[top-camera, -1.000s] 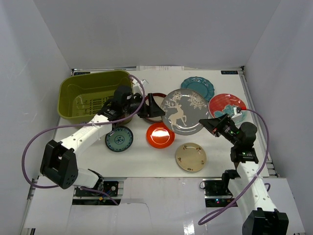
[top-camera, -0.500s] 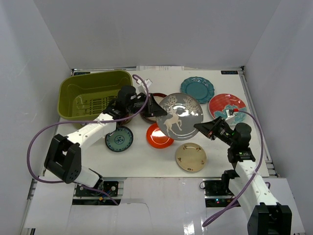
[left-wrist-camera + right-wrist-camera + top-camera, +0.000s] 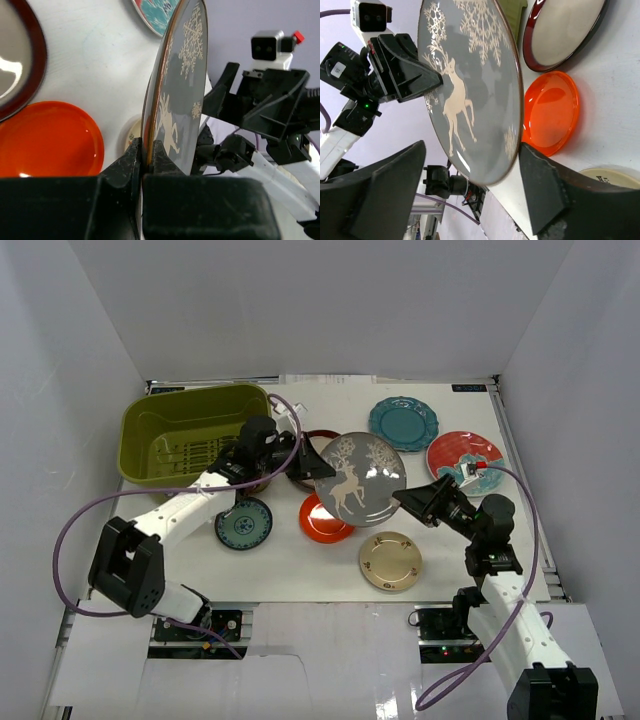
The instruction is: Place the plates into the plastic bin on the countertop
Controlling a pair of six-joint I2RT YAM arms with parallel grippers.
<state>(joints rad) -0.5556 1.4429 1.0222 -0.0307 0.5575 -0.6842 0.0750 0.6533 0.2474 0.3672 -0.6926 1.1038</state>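
The grey deer plate [image 3: 358,478] stands tilted above the countertop [image 3: 300,560], and my left gripper [image 3: 315,468] is shut on its left rim [image 3: 146,150]. My right gripper [image 3: 415,502] is open, its fingers standing apart on either side of the plate's right edge [image 3: 472,150]. The olive plastic bin [image 3: 190,435] sits at the back left, behind the left arm. A glossy orange-red plate [image 3: 322,522] lies partly under the deer plate. The dark-red-rimmed beige plate [image 3: 565,30] lies behind it.
A scalloped teal plate [image 3: 403,422] and a red plate with a teal flower [image 3: 462,455] lie at the back right. A cream-gold plate [image 3: 390,560] sits near the front. A small teal patterned plate [image 3: 243,524] lies under the left arm. White walls enclose the table.
The left gripper closed on the deer plate's rim, then the right gripper opened and let go. The plate has shifted a little left.
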